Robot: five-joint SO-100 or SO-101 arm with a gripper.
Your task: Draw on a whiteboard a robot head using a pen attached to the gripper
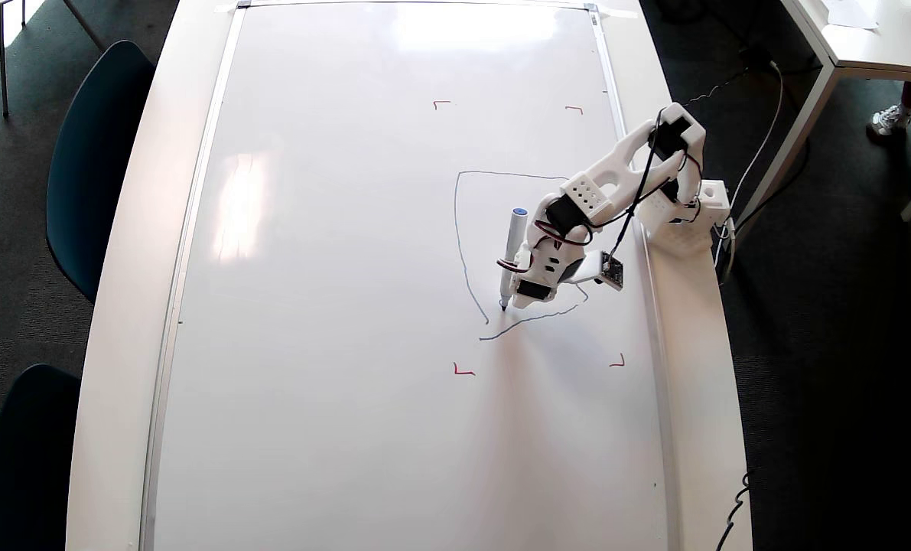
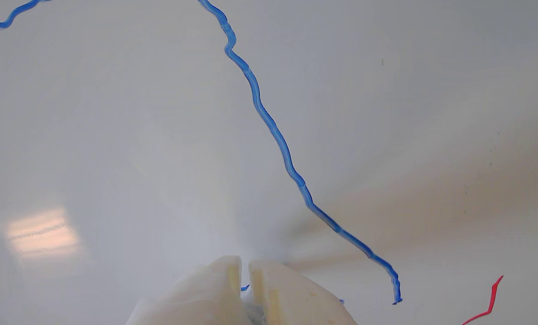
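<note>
The whiteboard (image 1: 333, 268) fills the table top. On it is a thin blue outline of the robot head (image 1: 461, 252): a top line, a long left side and a wavy bottom line, with the right side hidden under the arm. The gripper (image 1: 522, 298) hovers over the lower left of that outline. The pen (image 1: 512, 252) is fixed to its left side, blue end up and dark tip touching the board just inside the lower left corner. In the wrist view the gripper (image 2: 245, 273) has its jaws almost together with nothing between them, above the whiteboard (image 2: 115, 135) and the blue line (image 2: 280, 140).
Small red corner marks (image 1: 463, 371) (image 1: 618, 362) (image 1: 575, 109) frame the drawing area; one red mark (image 2: 490, 302) shows in the wrist view. The arm's base (image 1: 692, 214) sits at the board's right edge with cables trailing off. Dark chairs (image 1: 95, 153) stand on the left.
</note>
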